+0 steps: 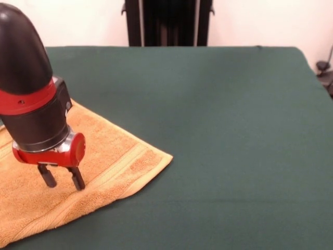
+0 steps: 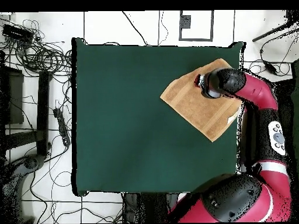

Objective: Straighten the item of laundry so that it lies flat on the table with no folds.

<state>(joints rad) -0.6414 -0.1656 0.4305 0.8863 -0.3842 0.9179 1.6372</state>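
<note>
So the gripper (image 1: 62,177) sits at the lower left of the front view, fingers a little way apart with nothing between them, tips right down at the towel (image 1: 104,161), touching or a hair above, can't tell which. The towel looks mostly spread out already, lying at an angle on the green bench (image 1: 218,130) with one corner pointing toward the middle of the frame.

If it were me, I'd press lightly and drag outward toward the nearest edge rather than pinch, since pinching terry cloth just makes a new ridge. Go slow so the whole towel doesn't slide.

The front view is the one that shows the fingers and the ribbed band near the hem. The overhead view hides the gripper under the arm (image 2: 257,93), but it shows the towel's whole outline at the upper right of the bench, plus what looks like a folded bit on the edge by the arm.
</note>
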